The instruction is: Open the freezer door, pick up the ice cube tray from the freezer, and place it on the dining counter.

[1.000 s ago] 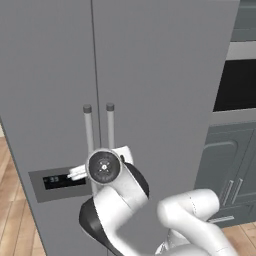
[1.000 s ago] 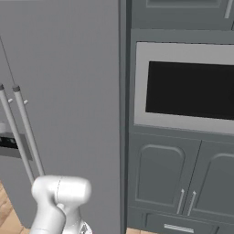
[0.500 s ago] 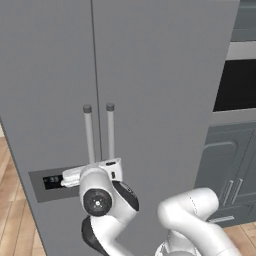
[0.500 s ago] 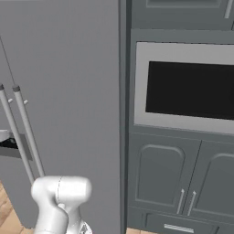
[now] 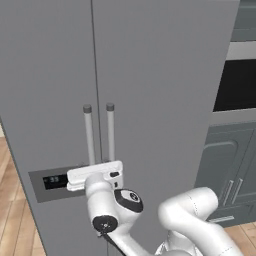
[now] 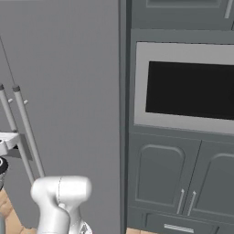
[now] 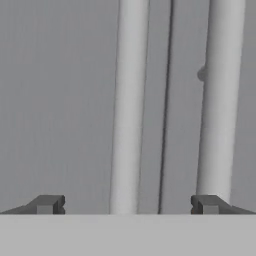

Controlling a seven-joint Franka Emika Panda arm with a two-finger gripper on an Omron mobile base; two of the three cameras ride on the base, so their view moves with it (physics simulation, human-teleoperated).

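The freezer door (image 5: 45, 100) is the left grey door, with the dark display panel (image 5: 54, 181), and it is shut. Its silver bar handle (image 5: 89, 135) runs up beside the other door's handle (image 5: 110, 132). My gripper (image 5: 94, 172) hovers at about the middle of these handles, close to the door. In the hand view my gripper (image 7: 127, 205) is open, and the freezer handle (image 7: 129, 105) stands between the fingertips (image 7: 47, 204) without touching them. The second handle (image 7: 219, 100) lines up with the right fingertip. The ice cube tray and the freezer's inside are hidden behind the door; the dining counter is out of view.
The plain right fridge door (image 5: 160, 90) is also shut. Right of the fridge is a dark built-in oven (image 6: 189, 89) over grey cabinet doors (image 6: 162, 176). Wood floor (image 5: 15, 220) shows at lower left. My own elbow (image 6: 59, 194) sits low in front.
The wrist has swung down below the hand, and the hand has settled level in front of the handles, slightly lower. Both doors stay shut.
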